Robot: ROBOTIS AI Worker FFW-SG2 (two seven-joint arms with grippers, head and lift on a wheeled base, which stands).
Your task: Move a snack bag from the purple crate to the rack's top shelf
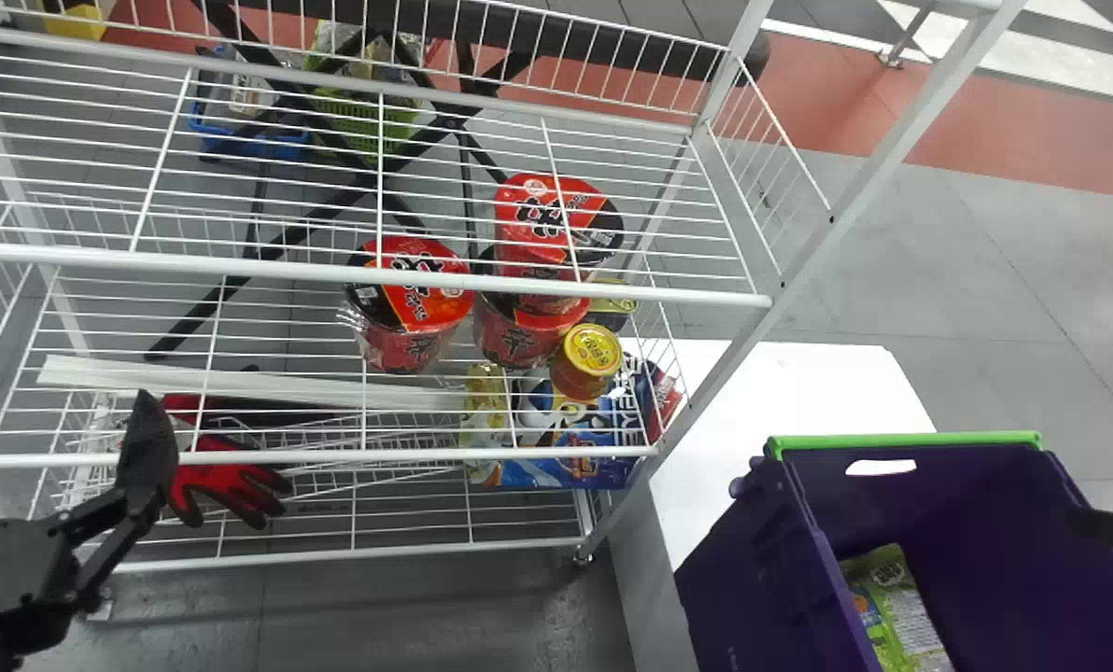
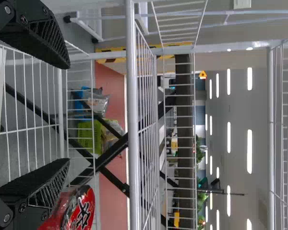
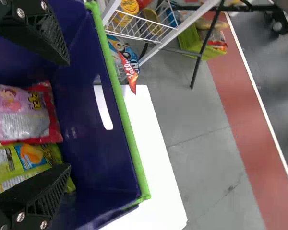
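Snack bags lie low inside the purple crate (image 1: 902, 441), which stands on a white table (image 1: 804, 369) at the near right, just beside the rack (image 1: 902, 140), presumably so that the carry across is short. Among them are a pink bag (image 3: 26, 115) with red edges and a green-and-yellow bag (image 3: 29, 160) lying beside it; which one is wanted I cannot tell. The right gripper (image 3: 67, 115) holds nothing, its fingers parted and pointing into the crate, one to each side of the bags' ends, an arrangement that suits a pinch from above. The likely step in hand is choosing and taking a bag, so the task is at its beginning. The left gripper (image 2: 67, 113) waits at the far left end of the rack's front, its fingers apart too and nothing between them, probably placed there to leave the right side free. The next move calls for lowering the right fingers around one bag and closing gently, since loose film may slip or crumple, and the neighbouring bag could be caught with it. The high crate wall asks for a clear lift before turning left. The upper wire shelf (image 1: 379, 273) stands above the red noodle cups (image 1: 412, 303); whether it is the topmost I cannot tell.
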